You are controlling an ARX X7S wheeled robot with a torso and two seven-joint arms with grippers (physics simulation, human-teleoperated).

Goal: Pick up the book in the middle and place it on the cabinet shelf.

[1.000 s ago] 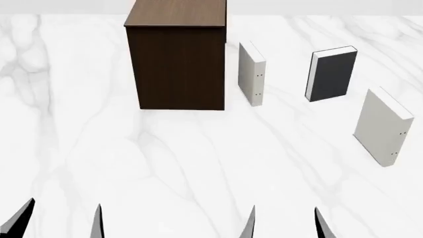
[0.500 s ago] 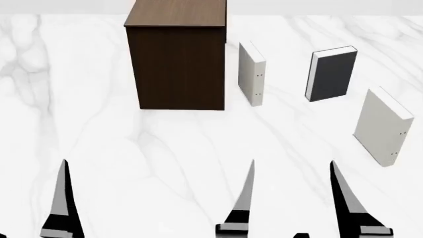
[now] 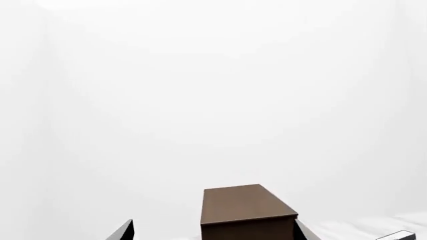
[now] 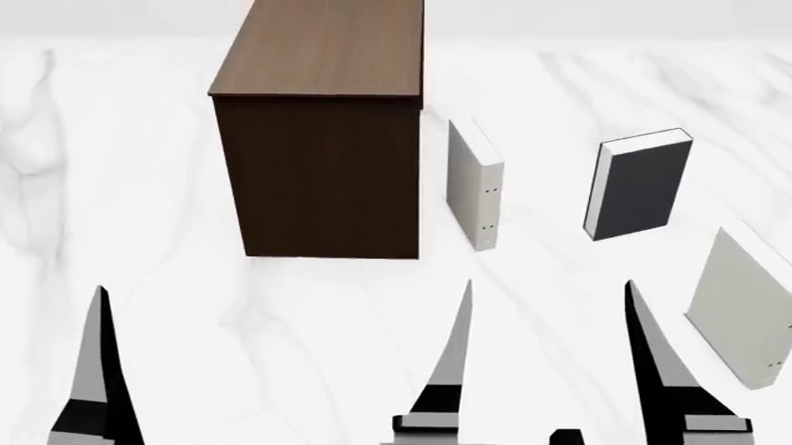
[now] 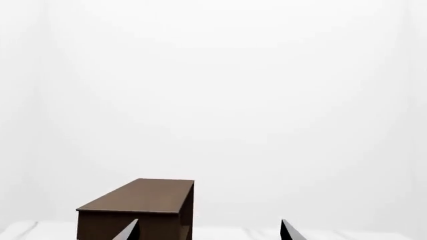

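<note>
Left wrist view: brown wood-grain cabinet (image 3: 248, 212) ahead. Head view: dark-grey hardback book (image 4: 639, 188) stands upright on white marble tabletop (image 4: 148, 185) between two pale books, right hand (image 4: 546, 371) spread open, empty; left hand (image 4: 102, 366) unclear. Right wrist view: fingertips (image 5: 129, 231) apart

Head view shifted — cabinet shelf (image 4: 325, 130) larger, dark book (image 4: 640, 189) lower, right pale book (image 4: 748, 306) partly cut off
</note>
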